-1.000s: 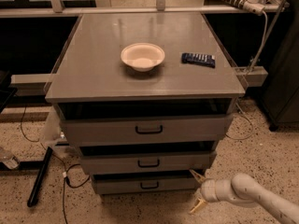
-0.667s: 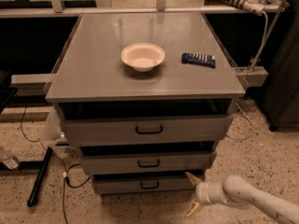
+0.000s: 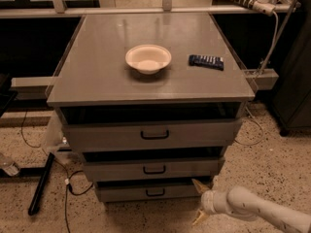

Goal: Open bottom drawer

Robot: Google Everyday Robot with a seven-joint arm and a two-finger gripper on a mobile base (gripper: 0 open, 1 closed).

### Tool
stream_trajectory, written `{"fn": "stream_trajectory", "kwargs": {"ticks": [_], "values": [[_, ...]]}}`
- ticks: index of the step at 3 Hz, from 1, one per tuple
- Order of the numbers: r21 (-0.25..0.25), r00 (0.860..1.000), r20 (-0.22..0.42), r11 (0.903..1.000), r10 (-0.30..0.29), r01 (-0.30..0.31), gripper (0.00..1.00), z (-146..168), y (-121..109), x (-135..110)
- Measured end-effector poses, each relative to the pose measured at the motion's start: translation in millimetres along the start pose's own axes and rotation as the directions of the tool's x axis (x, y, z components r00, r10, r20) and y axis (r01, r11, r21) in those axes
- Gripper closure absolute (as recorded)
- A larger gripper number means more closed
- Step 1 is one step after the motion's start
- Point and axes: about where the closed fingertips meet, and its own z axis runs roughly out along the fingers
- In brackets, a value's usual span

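The bottom drawer (image 3: 131, 192) is the narrowest grey front, lowest of the cabinet's three, with a small black loop handle (image 3: 155, 192) at its centre. It stands slightly out, like the two drawers above it. My gripper (image 3: 198, 201) is at the bottom right, low near the floor, just right of the drawer's right end. Its two cream fingertips (image 3: 198, 184) are spread apart, one above the other, and hold nothing. The white arm (image 3: 262, 210) reaches in from the lower right corner.
A white bowl (image 3: 148, 58) and a dark flat remote-like object (image 3: 206, 61) lie on the cabinet top (image 3: 97, 76). Cables (image 3: 68, 188) and a black bar (image 3: 41, 183) lie on the speckled floor at the left. A cable (image 3: 252, 130) hangs at the right.
My gripper has moved left, closer to the right end of the bottom drawer. The drawers have not moved.
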Motion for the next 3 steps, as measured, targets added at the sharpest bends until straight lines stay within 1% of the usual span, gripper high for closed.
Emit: {"fn": "stream_trajectory", "kwargs": {"ticks": [1,2,3], "values": [[-0.038,0.999,0.031,0.9988,0.034,-0.033,0.0,15.2,6.8,9.9],[-0.074,0.996,0.056,0.9952,0.068,-0.064,0.0,33.5,12.6,25.3],[-0.083,0.993,0.077,0.9929,0.091,-0.085,0.0,47.7,11.0,31.0]]}}
